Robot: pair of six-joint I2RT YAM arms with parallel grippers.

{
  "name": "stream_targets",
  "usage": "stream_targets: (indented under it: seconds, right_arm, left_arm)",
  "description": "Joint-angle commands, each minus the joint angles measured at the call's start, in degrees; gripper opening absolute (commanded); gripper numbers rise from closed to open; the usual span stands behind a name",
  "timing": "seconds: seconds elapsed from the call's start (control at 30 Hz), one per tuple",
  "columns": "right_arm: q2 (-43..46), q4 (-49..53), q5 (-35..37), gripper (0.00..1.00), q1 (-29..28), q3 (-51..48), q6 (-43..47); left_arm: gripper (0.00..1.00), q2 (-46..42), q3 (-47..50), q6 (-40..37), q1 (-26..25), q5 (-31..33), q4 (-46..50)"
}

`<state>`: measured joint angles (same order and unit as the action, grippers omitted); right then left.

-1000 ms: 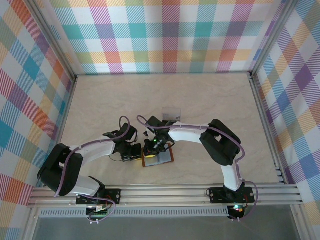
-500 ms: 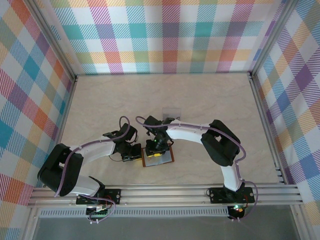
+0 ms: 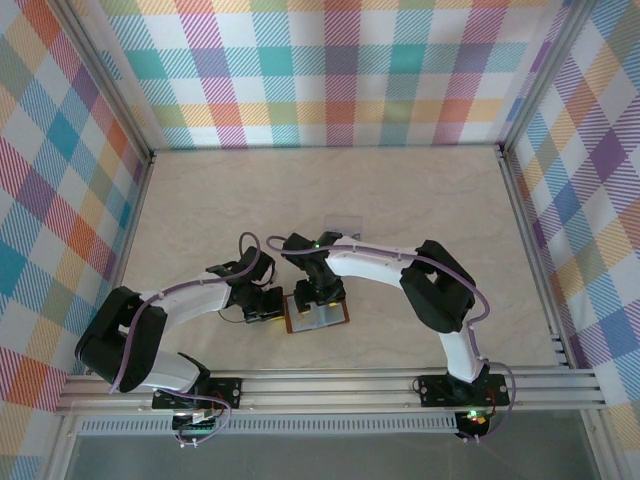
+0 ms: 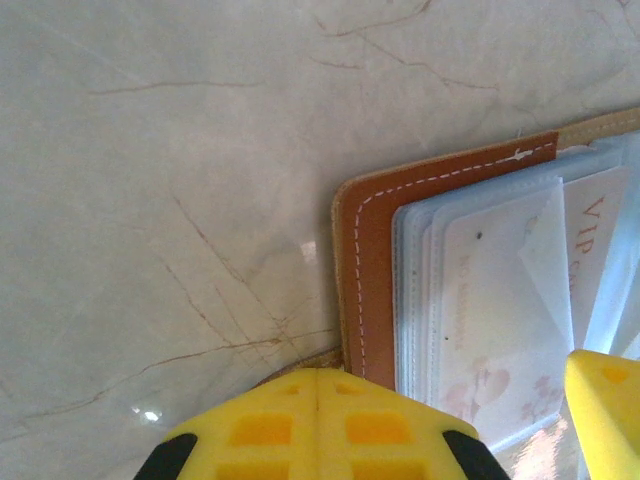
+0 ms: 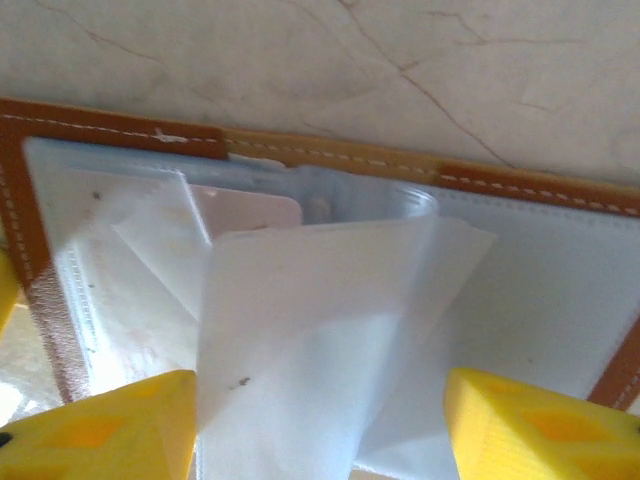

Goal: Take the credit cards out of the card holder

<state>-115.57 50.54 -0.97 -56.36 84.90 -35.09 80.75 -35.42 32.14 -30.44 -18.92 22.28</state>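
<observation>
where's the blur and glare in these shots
Right wrist: the clear pocket flap near the lens is soft and washed out, the card holder stitching sharper. Left wrist: the left end effector is blurred, small glare specks on the table. Top external: evenly lit.

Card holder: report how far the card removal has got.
Done: no card lies out on the table yet. In hand: card holder lies open, left gripper shut at its corner, right gripper open over a lifted plastic sleeve. Left: a whitish card sits pocketed.
</observation>
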Motion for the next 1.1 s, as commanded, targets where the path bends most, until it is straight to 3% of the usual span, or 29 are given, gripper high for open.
stream_targets:
  seconds: [0.0, 0.63, 0.83, 1.07]
  right_arm:
    - [0.0, 3.4, 3.5, 0.67, -0.3, 0.5, 0.2]
    - [8.2, 2.5, 8.1, 0.58, 3.0, -6.5, 0.0]
    - [8.2, -2.9, 3.8, 0.56, 5.7, -10.7, 1.0]
    - [9.6, -10.7, -5.5, 0.42, 7.1, -16.2, 0.3]
  left_arm:
    - [0.04, 1.5, 1.4, -0.2, 0.4, 1.2, 1.5]
    - [0.04, 0.3, -2.3, -1.5, 0.4, 1.9, 6.1]
    - [0.05, -0.8, -4.3, -1.5, 0.3, 0.6, 7.6]
    - [0.05, -2.1, -6.2, -0.2, -0.2, -0.3, 8.1]
